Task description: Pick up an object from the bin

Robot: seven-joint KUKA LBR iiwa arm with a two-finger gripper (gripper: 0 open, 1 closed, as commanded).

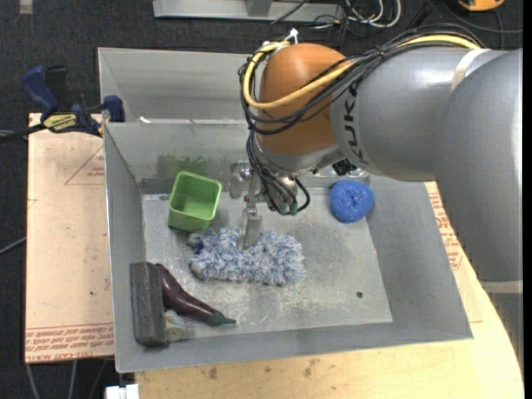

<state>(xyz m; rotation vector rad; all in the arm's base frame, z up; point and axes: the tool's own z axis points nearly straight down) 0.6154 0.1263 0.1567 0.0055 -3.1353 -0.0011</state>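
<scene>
Cloth [268,260], shaggy, blue-white, under end effector [249,231]

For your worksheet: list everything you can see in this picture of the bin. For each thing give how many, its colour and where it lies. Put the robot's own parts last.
bin: one, grey metal, holds all the loose things
square cup: one, light green, back left of the floor
fluffy cloth: one, blue and white, middle of the floor, under the gripper
fuzzy ball: one, blue, right side of the floor
block: one, dark grey, front left corner
aubergine-shaped thing: one, dark purple with a green tip, lying against the block
gripper: one, metal, its tip down at the fluffy cloth
arm: one, silver-grey with an orange cover, reaching in from the right
</scene>
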